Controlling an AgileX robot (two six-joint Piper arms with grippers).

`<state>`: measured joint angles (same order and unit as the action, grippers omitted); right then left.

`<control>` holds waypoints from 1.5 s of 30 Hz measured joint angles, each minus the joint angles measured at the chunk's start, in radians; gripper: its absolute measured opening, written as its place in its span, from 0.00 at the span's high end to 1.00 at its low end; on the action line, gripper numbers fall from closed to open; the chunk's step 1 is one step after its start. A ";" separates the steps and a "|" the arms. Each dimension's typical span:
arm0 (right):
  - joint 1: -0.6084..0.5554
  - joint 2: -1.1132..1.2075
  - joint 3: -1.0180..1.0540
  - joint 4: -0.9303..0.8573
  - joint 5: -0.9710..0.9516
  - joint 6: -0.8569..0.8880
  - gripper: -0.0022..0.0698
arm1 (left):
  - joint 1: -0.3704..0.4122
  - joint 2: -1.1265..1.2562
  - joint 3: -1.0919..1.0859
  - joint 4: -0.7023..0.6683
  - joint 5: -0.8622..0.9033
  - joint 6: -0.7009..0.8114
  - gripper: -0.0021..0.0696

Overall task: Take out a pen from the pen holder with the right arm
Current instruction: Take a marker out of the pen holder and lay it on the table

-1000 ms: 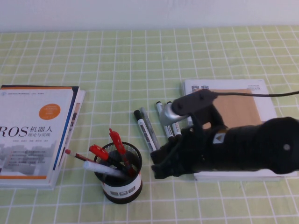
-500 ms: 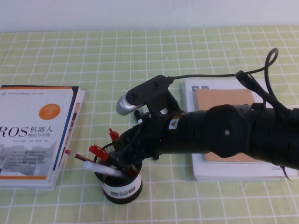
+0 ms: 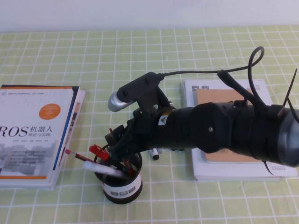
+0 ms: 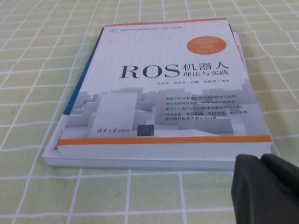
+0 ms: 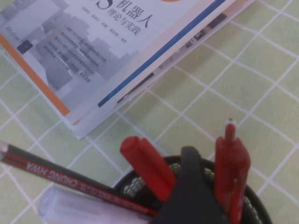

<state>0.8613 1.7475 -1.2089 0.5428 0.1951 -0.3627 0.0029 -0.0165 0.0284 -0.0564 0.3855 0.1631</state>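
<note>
One change: my right gripper (image 3: 119,148) now sits over the pen holder (image 3: 122,187), spread.
Red pens (image 5: 232,163): none pinched yet; grasp comes next.
Left gripper (image 4: 268,184): by book (image 4: 163,93) left of pen holder; state I cannot tell.

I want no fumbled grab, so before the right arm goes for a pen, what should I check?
1. Right gripper above the pen holder: ok.
2. Pen holder upright: ok.
3. Red pens stick up beside the right gripper: ok.
4. A pen lined up in the right gripper: cannot tell.
5. Left gripper parked by the book: ok.
</note>
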 joint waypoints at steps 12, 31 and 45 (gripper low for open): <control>0.000 0.009 0.000 -0.001 -0.069 0.000 0.36 | 0.000 0.000 0.000 0.000 0.000 0.000 0.98; 0.000 0.067 -0.002 0.006 -0.111 -0.002 0.36 | 0.000 0.000 0.000 0.000 0.000 0.000 0.98; 0.000 0.096 -0.031 0.007 -0.111 -0.003 0.56 | 0.000 0.000 0.000 0.000 0.000 0.000 0.98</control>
<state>0.8613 1.8435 -1.2397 0.5500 0.0841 -0.3659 0.0029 -0.0165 0.0284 -0.0564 0.3855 0.1631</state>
